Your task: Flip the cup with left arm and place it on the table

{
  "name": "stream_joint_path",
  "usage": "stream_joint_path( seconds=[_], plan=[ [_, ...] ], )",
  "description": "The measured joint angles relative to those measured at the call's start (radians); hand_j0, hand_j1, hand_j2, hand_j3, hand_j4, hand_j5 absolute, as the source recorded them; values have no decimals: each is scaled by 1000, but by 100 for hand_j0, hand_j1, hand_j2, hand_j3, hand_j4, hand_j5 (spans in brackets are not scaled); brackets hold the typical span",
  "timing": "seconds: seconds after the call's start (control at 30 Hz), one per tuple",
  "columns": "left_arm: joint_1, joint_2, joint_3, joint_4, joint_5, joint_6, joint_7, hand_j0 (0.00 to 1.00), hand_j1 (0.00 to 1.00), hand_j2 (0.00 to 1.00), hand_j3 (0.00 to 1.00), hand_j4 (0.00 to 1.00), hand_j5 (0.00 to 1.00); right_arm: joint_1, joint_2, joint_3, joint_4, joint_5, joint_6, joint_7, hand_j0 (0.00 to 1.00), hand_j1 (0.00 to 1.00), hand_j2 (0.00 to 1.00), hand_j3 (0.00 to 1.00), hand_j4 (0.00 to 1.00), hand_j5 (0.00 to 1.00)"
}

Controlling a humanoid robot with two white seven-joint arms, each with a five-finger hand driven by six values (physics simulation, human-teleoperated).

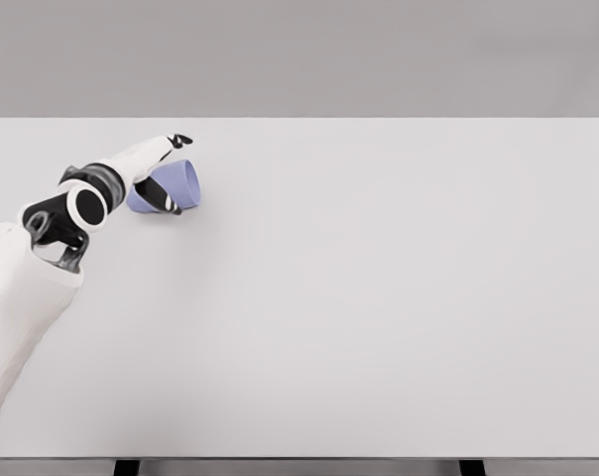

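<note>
A lavender cup (pixel 177 183) is tilted on its side at the far left of the white table (pixel 379 297), its mouth turned to the right. My left hand (pixel 164 177) is open around it: the thumb crosses the cup's front wall and the other fingers reach over its top. The left arm comes in from the lower left corner. The cup touches the table surface.
The table's far edge runs just behind the hand, and its left edge lies close to the forearm. A plain grey wall stands behind the table.
</note>
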Motion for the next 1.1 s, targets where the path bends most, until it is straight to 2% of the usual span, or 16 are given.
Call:
stream_joint_path(
  seconds=[0.5,0.77,0.83,0.87,1.03,1.1],
  plan=[
    [-20,-23,-16,78,-12,-12,0,98,98,98,98,98,98,0,0,0,0,0,0,0,100,100,100,100,100,100],
    [-26,-31,-19,98,-19,-14,0,94,94,94,94,94,94,0,0,0,0,0,0,0,100,100,100,100,100,100],
    [-26,-32,-19,100,-20,-14,0,91,91,91,91,91,91,0,0,0,0,0,0,0,100,100,100,100,100,100],
    [-28,-32,-19,100,-20,-14,0,83,83,83,83,83,83,0,0,0,0,0,0,0,100,100,100,100,100,100],
    [-28,-32,-19,100,-21,-13,0,71,71,71,71,71,71,0,0,0,0,0,0,0,100,100,100,100,100,100],
    [-26,-32,-19,100,-21,-13,1,69,69,69,69,69,69,0,0,0,0,0,0,0,100,100,100,100,100,100]
  ],
)
